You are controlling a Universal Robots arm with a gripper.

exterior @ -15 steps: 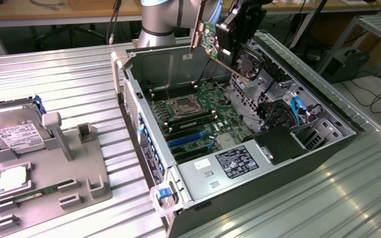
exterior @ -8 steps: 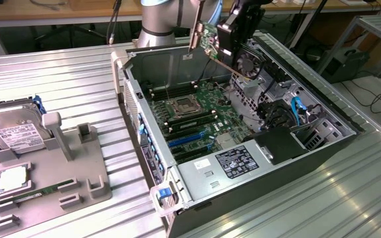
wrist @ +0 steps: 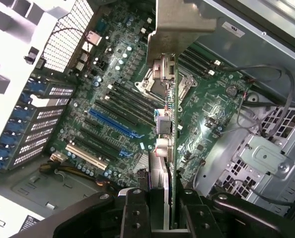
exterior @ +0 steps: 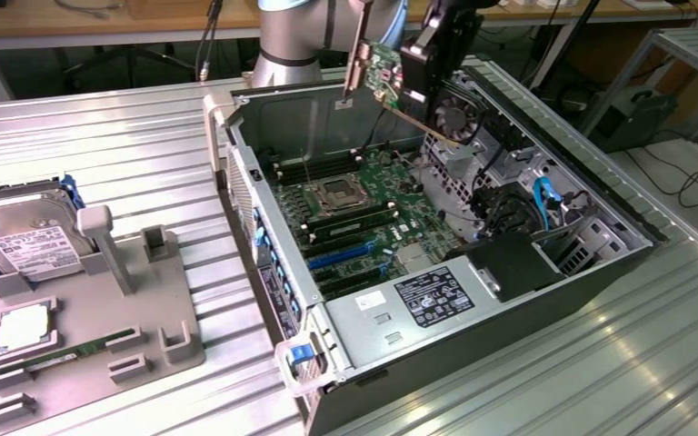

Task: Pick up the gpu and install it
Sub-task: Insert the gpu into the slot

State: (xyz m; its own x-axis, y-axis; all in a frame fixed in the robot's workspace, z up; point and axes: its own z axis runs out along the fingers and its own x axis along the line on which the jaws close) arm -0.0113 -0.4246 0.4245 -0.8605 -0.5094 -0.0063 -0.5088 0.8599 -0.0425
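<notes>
**Card held above the open case**

The tool [wrist: 165, 208] is pinching the gpu [wrist: 170, 148] edge-on, one finger pressed against each face. The card hangs below the tool, apparently clear of the motherboard [wrist: 212, 109] and the blue slot [wrist: 112, 124] beneath it. Both sit inside the open computer case [exterior: 446, 363] on the worktop [exterior: 119, 136].

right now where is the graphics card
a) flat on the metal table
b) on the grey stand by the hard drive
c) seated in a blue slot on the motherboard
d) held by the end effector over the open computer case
d: the end effector is clamped on the graphics card, which hangs in the air above the open computer case, clear of the motherboard slots.
</notes>
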